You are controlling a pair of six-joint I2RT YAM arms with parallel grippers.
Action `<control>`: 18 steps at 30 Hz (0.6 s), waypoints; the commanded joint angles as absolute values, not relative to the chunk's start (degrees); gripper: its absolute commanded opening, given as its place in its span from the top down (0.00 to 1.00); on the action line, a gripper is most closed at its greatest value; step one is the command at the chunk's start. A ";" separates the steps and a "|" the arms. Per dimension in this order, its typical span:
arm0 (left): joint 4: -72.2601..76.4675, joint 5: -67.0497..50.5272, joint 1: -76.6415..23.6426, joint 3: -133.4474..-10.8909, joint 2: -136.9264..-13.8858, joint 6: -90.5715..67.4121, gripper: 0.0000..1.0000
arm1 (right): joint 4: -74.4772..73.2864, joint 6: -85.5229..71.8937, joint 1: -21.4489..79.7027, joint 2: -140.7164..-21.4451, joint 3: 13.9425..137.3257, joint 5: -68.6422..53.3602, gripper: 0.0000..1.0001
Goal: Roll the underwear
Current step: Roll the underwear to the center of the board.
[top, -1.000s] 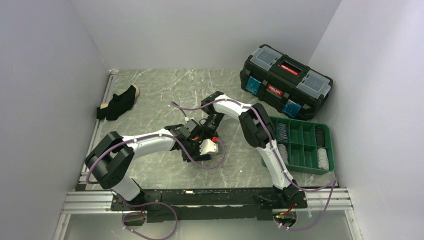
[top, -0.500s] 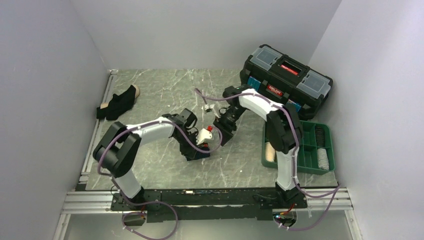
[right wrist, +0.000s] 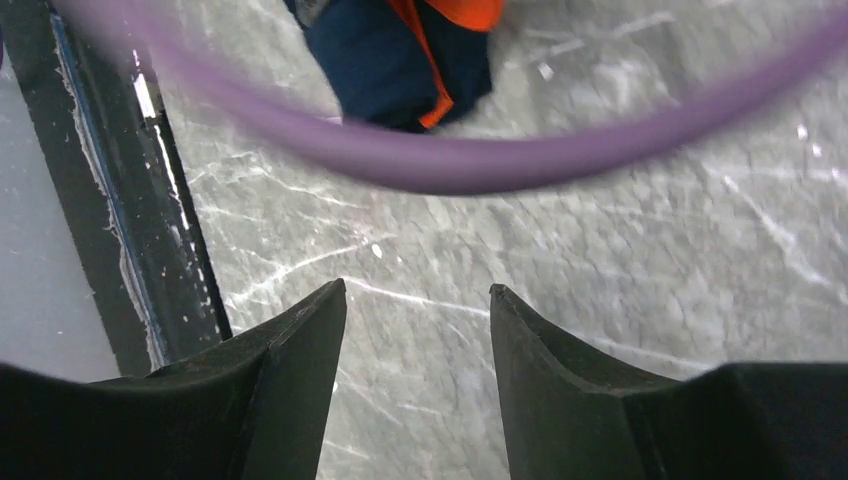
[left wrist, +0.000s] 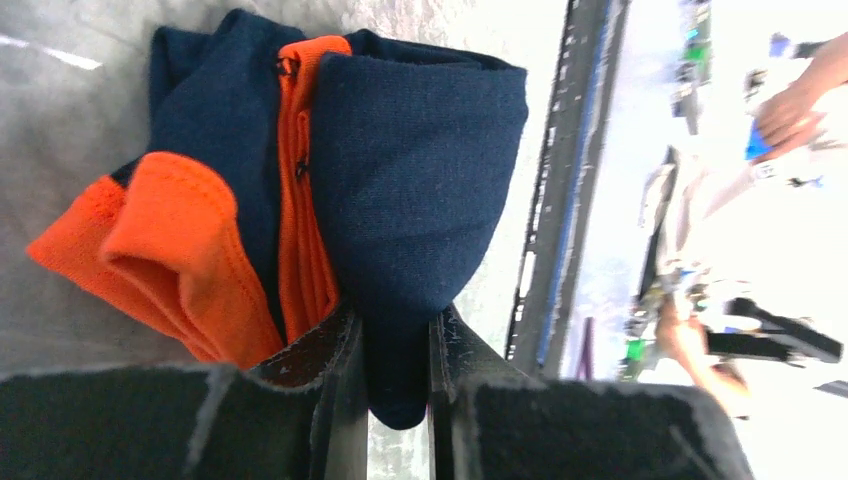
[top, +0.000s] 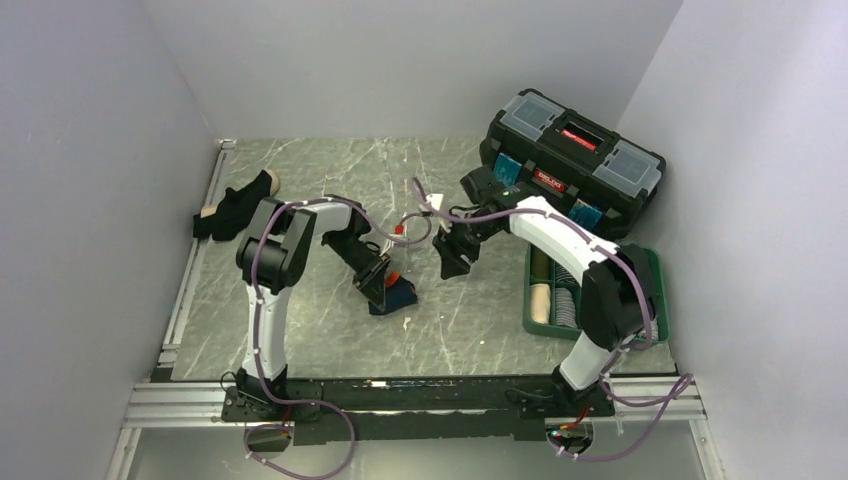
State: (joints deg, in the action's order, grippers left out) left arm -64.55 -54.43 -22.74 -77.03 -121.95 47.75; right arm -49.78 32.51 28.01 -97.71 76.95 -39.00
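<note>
comparing frames: one second ago both grippers crowded over the cloth at the centre of the table [top: 300, 330]. the right gripper [top: 452, 262] has since swung off and now hangs apart, at 1 o'clock of the cloth.
left gripper [left wrist: 393, 372]: stays down on the underwear [top: 397, 297], pressed together on a navy fold at the bundle's near edge.
right gripper state: fingers spread, nothing between them, bare stone surface below.
task item location: navy-and-orange bundle just 6 o'clock of centre, bunched in layers. a black garment [top: 235, 205] lies at 10 o'clock, well apart.
meaning for task: judged, two-arm shaping of this piece goes on. one pinch alone holds the fold, so release may let it spring open.
hidden: a blurred purple cable [right wrist: 450, 160] crosses the right wrist view, and the bundle is cut off at 12 o'clock there. roll tightness cannot be told. the right arm covers part of the green tray [top: 650, 262] at 4 o'clock. striped rolled garments are visible in the tray.
</note>
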 commanded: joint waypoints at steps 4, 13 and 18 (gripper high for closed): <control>-74.56 -53.36 -20.30 -80.51 -130.27 53.58 1.00 | -40.12 35.90 40.76 -94.51 73.84 -26.75 0.41; -74.00 -52.26 -20.22 -81.87 -131.58 51.54 1.00 | -39.20 42.14 50.77 -101.62 78.49 -17.70 0.36; -74.96 -52.42 -20.29 -82.82 -132.56 51.91 1.00 | -38.30 44.42 53.81 -104.62 78.90 -14.39 0.35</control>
State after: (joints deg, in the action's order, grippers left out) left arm -75.44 -58.48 -20.08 -82.02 -130.04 50.13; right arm -40.47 41.04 52.03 -103.59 76.82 -18.81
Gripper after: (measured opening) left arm 0.212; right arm 0.646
